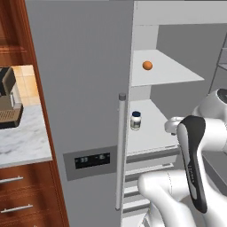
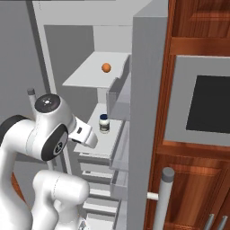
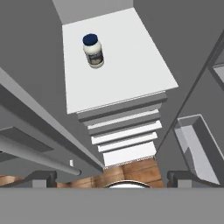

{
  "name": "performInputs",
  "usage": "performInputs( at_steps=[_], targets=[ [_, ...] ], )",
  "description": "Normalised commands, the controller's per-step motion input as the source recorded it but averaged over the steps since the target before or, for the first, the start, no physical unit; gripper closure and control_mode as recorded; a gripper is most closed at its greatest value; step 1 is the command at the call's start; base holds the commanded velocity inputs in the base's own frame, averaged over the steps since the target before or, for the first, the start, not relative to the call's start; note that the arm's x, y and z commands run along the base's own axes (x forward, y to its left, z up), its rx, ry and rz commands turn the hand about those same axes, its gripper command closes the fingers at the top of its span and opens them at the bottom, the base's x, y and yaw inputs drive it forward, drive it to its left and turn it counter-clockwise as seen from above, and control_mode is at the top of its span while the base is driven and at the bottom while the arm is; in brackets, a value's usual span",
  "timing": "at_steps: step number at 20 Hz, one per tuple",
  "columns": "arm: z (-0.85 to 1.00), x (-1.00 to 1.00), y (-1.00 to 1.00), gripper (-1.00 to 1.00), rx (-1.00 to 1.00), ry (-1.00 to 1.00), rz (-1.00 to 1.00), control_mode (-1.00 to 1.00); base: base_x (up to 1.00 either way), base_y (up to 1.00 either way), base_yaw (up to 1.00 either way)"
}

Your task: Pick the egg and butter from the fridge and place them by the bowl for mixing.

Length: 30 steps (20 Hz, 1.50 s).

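1. The fridge (image 1: 84,88) stands with its right side open, white shelves showing. Its left door is shut and carries a long vertical bar handle (image 1: 119,150) and a small black display panel (image 1: 92,160). The panel shows pale marks that are too small to read.
2. A small jar (image 3: 93,50) with a dark blue lid stands on the middle shelf (image 3: 127,65). It has a dark label; the print on it is too blurred to read.
3. The egg (image 1: 147,65) lies alone on the upper shelf (image 1: 173,71), one level above the jar. In the right base view the egg (image 2: 106,67) sits near the middle of that shelf.
4. The gripper (image 3: 111,177) looks down along the fridge front at the middle shelf and the stepped drawer fronts below it. Its two finger tips (image 3: 41,178) stand wide apart at the bottom corners of the hand view, with nothing between them.
5. The egg is well apart from the gripper, on the shelf above the one the hand faces. The jar lies ahead of the fingers, also apart from them.
6. To the left of the fridge, a marble counter (image 1: 22,142) bears a dark appliance (image 1: 9,102). A door bin (image 3: 199,144) shows at the right of the hand view.
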Motion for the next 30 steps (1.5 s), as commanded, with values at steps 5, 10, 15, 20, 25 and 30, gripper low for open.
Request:
performInputs(
  at_steps=[5, 10, 15, 20, 25, 30],
  targets=[
    [0.0, 0.0, 0.0, -1.0, 0.0, 0.0, 0.0, 1.0, 0.0, 0.0, 0.0],
    [0.0, 0.0, 0.0, -1.0, 0.0, 0.0, 0.0, 1.0, -0.01, 0.0, 0.0],
    [0.19, -0.07, 0.0, -1.0, -0.05, -0.13, 0.0, -1.0, -0.02, 0.0, 0.0],
    [0.4, -0.07, 0.0, -1.0, -0.12, -0.29, 0.0, -1.0, 0.0, 0.0, 0.0],
    [0.51, 0.0, 0.05, -1.0, -0.06, -0.18, 0.0, -1.0, 0.0, 0.0, 0.0],
    [0.63, 0.0, 0.04, -1.0, 0.0, -0.12, 0.0, -1.0, 0.0, 0.0, 0.0]
  ],
)
